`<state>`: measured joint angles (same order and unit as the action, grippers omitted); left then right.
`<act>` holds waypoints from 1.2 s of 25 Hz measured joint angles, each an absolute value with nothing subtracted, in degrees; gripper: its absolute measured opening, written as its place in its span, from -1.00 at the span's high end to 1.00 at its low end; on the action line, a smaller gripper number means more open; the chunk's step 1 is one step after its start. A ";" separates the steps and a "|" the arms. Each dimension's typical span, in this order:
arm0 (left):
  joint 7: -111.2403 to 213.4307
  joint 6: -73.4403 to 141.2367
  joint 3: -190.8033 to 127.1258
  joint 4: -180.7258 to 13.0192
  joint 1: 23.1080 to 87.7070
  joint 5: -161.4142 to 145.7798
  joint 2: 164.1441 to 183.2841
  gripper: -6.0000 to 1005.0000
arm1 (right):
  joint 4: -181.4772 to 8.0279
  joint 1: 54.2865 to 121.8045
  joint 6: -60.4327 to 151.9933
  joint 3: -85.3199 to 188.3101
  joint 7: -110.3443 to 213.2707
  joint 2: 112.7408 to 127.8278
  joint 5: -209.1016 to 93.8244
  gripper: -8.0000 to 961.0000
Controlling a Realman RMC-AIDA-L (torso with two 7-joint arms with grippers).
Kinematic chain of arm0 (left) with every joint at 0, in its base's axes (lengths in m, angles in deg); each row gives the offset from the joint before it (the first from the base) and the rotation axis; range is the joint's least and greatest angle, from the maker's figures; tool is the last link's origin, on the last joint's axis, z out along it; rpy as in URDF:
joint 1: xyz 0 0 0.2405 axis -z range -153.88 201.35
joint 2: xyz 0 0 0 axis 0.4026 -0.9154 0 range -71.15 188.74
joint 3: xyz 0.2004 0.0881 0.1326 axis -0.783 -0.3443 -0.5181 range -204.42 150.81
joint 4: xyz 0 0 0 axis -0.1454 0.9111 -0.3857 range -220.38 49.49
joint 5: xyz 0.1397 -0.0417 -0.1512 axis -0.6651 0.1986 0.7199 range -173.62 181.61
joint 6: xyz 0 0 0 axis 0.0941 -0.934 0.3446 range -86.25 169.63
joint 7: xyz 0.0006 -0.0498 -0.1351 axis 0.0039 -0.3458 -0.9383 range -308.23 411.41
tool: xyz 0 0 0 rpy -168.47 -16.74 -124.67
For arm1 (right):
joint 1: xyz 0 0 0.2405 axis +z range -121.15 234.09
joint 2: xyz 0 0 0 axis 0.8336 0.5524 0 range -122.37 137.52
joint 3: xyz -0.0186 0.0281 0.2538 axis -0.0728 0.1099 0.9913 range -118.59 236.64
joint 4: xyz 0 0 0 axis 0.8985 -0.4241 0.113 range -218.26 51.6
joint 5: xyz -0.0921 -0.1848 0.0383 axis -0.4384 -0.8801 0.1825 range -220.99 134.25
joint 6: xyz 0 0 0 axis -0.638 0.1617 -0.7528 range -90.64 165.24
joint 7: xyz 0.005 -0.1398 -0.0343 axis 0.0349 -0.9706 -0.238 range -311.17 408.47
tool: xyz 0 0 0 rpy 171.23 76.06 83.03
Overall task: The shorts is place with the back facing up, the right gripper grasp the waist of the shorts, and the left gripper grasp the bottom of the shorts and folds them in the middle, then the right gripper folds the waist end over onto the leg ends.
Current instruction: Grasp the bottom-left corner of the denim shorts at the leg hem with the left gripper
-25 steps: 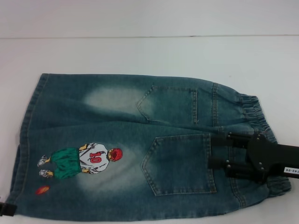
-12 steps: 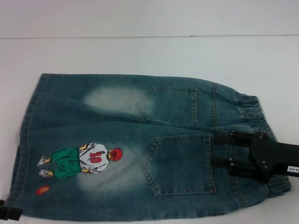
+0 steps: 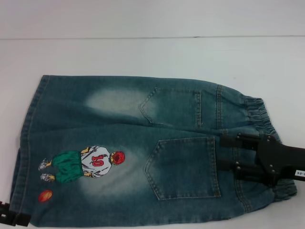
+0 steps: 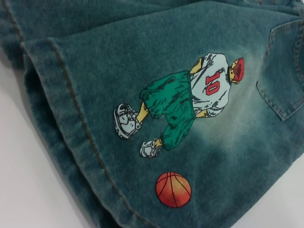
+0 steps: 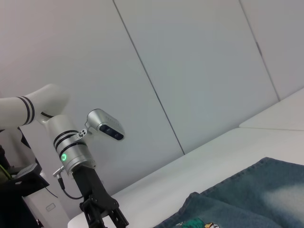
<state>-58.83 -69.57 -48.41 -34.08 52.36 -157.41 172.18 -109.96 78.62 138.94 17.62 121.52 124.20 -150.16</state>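
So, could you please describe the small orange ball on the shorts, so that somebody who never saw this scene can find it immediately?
Start from the shorts lying flat on the white table, and go to the leg end, opposite the elastic waistband. There an embroidered player wears number 10. The basketball lies just beside his shoes, toward the near side edge of the shorts: the only round, orange patch with black lines.

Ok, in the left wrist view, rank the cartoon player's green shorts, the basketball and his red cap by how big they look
Largest to smallest as seen in the left wrist view:
1. The green shorts on the embroidered player.
2. The basketball.
3. The red cap.
All three are stitched on the same denim shorts, though the basketball looks nearer the camera.
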 joint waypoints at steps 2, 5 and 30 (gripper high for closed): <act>-58.82 -69.65 -48.42 -34.13 52.51 -157.37 172.18 -0.62 | -109.96 78.62 138.93 17.63 121.52 124.20 -150.16 -0.46; -58.88 -69.70 -48.63 -34.16 52.66 -157.37 172.17 -0.60 | -109.96 78.61 138.93 17.69 121.51 124.20 -150.16 -0.46; -61.57 -69.02 -49.06 -34.30 53.09 -157.97 172.26 -0.29 | -110.23 78.61 139.40 19.03 121.50 124.21 -150.16 -0.46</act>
